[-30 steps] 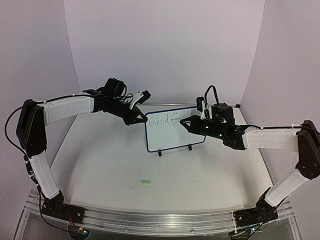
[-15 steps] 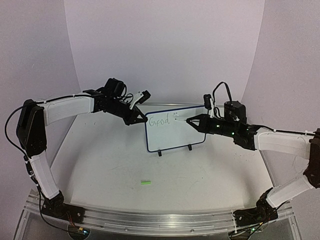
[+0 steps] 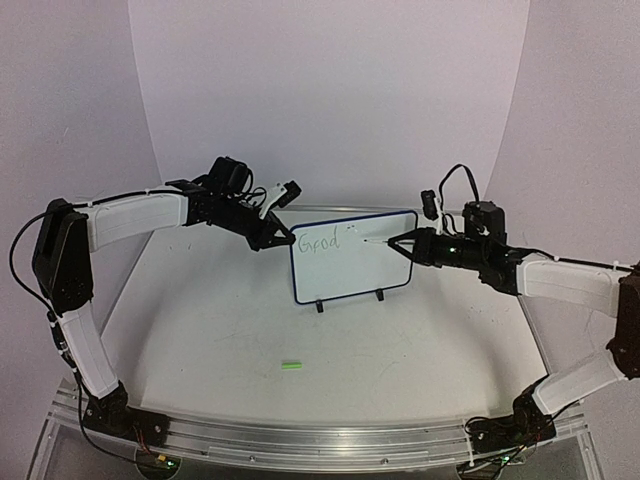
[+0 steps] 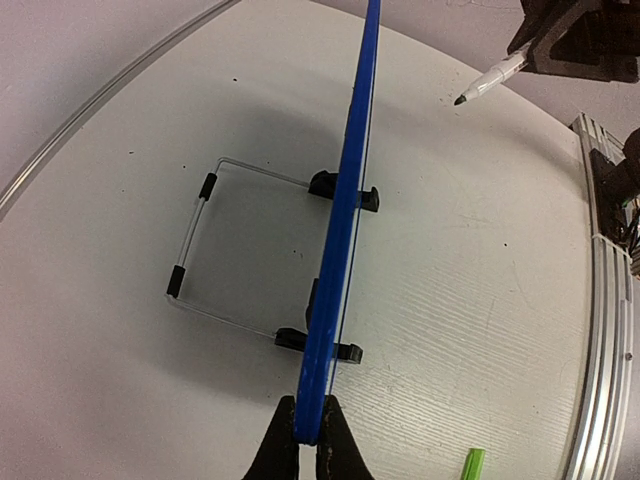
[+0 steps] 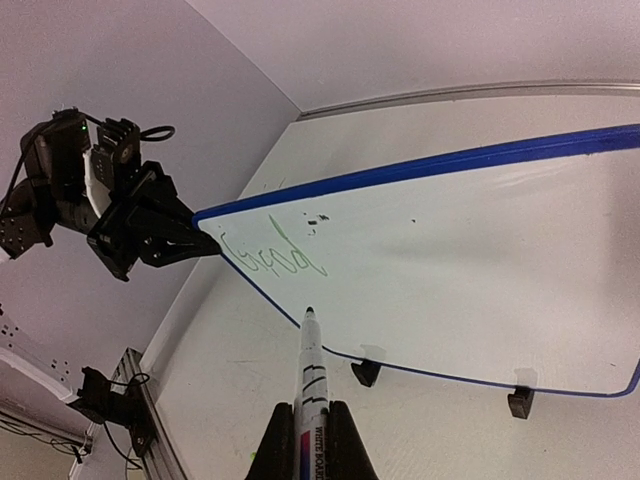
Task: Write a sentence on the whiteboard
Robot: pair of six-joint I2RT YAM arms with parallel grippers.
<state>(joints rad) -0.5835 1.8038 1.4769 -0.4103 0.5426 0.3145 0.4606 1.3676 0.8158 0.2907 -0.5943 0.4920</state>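
The whiteboard (image 3: 350,262) stands upright on two black feet at mid table. It appears edge-on as a blue rim (image 4: 345,230) in the left wrist view. My left gripper (image 3: 285,240) is shut on the board's left edge, jaws pinching the rim (image 4: 308,440). Of the sentence, only the green word "Good" (image 5: 270,250) shows at the board's upper left (image 3: 320,241). My right gripper (image 5: 308,432) is shut on a white marker (image 5: 308,375). Its uncapped tip (image 3: 367,240) points at the board face, a short gap away.
A green marker cap (image 3: 291,365) lies on the table in front of the board and also shows at the bottom of the left wrist view (image 4: 472,465). A wire stand (image 4: 215,250) props the board from behind. A metal rail (image 3: 300,440) runs along the near edge.
My right gripper has drawn back to the right with the marker, its tip moving away from the word "Good". The left gripper and board have stayed still.
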